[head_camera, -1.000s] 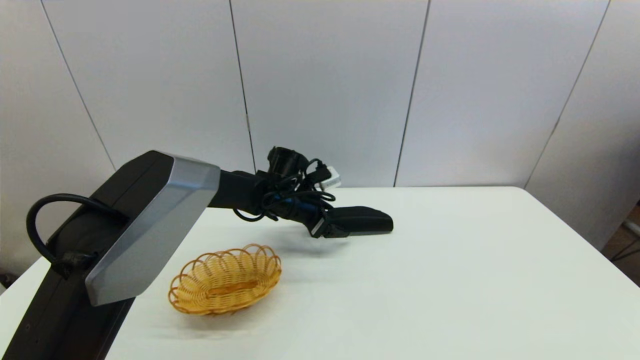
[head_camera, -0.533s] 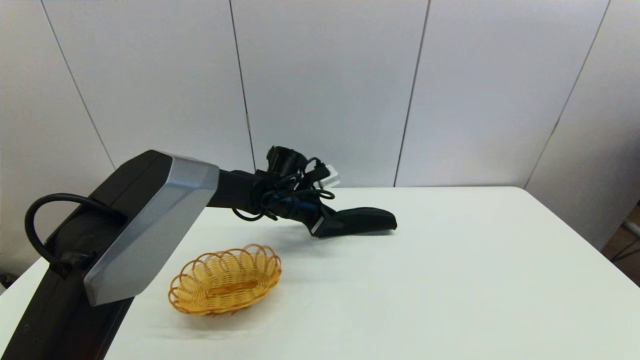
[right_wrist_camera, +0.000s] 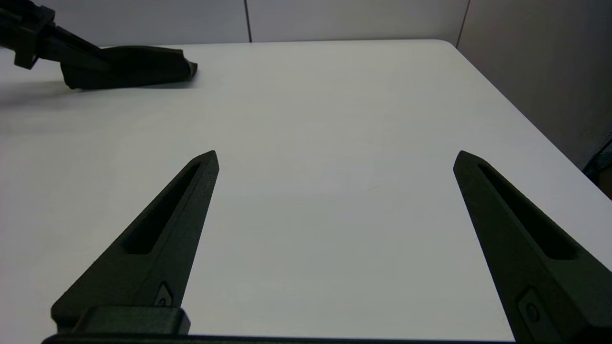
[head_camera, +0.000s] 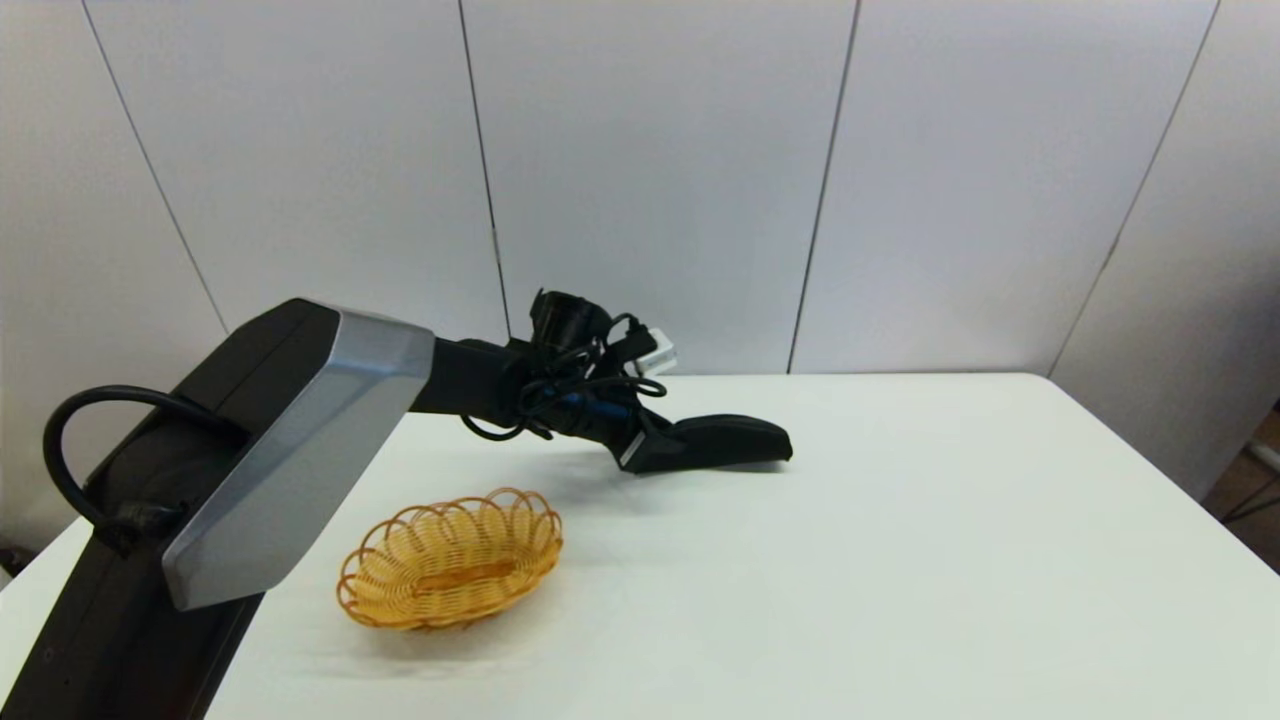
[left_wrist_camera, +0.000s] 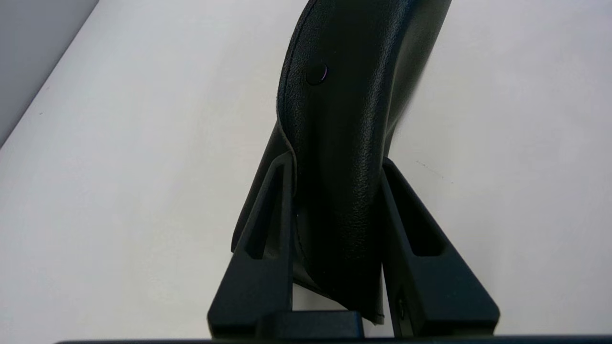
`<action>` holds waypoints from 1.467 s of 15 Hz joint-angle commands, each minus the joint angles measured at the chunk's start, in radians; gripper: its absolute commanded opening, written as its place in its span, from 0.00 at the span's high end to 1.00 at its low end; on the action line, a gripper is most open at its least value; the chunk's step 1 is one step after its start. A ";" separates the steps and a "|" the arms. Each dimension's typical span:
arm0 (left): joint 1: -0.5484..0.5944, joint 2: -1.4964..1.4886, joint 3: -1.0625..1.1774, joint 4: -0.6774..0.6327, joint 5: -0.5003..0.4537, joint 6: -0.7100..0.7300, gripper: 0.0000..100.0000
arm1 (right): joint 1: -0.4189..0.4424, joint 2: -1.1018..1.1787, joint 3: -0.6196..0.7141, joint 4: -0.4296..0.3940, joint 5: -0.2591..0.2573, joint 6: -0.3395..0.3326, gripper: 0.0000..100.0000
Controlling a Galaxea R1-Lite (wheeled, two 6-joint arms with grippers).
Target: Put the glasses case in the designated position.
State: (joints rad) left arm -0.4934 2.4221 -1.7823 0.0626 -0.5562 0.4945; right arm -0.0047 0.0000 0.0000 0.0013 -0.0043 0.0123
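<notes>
Matte black glasses case (left_wrist_camera: 344, 143), grainy, humped, pinched between left gripper (left_wrist_camera: 337, 165) fingers (left_wrist_camera: 267, 229).

An orange-yellow wicker basket (head_camera: 450, 558) sits on the white table (head_camera: 900, 560), before grey wall panels (head_camera: 650, 180).

Head camera looks down across the table (head_camera: 900, 560); wrist cameras skim it low, sharing the glasses case (head_camera: 735, 442).
</notes>
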 commanded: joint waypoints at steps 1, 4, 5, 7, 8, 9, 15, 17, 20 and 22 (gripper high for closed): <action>0.010 -0.011 0.000 0.000 -0.002 -0.002 1.00 | 0.000 0.000 0.000 0.000 0.000 0.000 0.00; 0.021 -0.021 0.000 0.000 -0.001 -0.002 1.00 | 0.000 0.000 0.000 0.000 0.000 0.000 0.00; 0.027 -0.032 0.000 0.000 -0.001 -0.004 1.00 | 0.000 0.000 0.000 0.000 0.000 0.000 0.00; 0.038 -0.049 0.003 0.000 0.001 -0.001 1.00 | 0.000 0.000 0.000 0.000 0.000 0.000 0.00; 0.042 -0.060 0.003 0.000 0.001 -0.002 1.00 | 0.000 0.000 0.000 0.000 0.000 0.000 0.00; 0.045 -0.067 0.008 0.000 0.001 -0.002 1.00 | 0.000 0.000 0.000 0.000 0.000 0.000 0.00; 0.085 -0.130 0.038 0.000 0.004 0.009 1.00 | 0.000 0.000 0.000 0.000 0.000 0.000 0.00; 0.093 -0.153 0.052 -0.001 0.004 0.010 1.00 | 0.000 0.000 0.000 0.000 0.000 0.000 0.00; 0.102 -0.196 0.070 -0.001 0.004 0.010 1.00 | 0.000 0.000 0.000 0.000 0.000 0.000 0.00; 0.111 -0.224 0.086 -0.001 0.007 0.015 1.00 | 0.000 0.000 0.000 0.000 0.000 0.000 0.00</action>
State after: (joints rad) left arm -0.3900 2.2383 -1.7098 0.0611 -0.5483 0.5040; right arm -0.0047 0.0000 0.0000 0.0019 -0.0047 0.0119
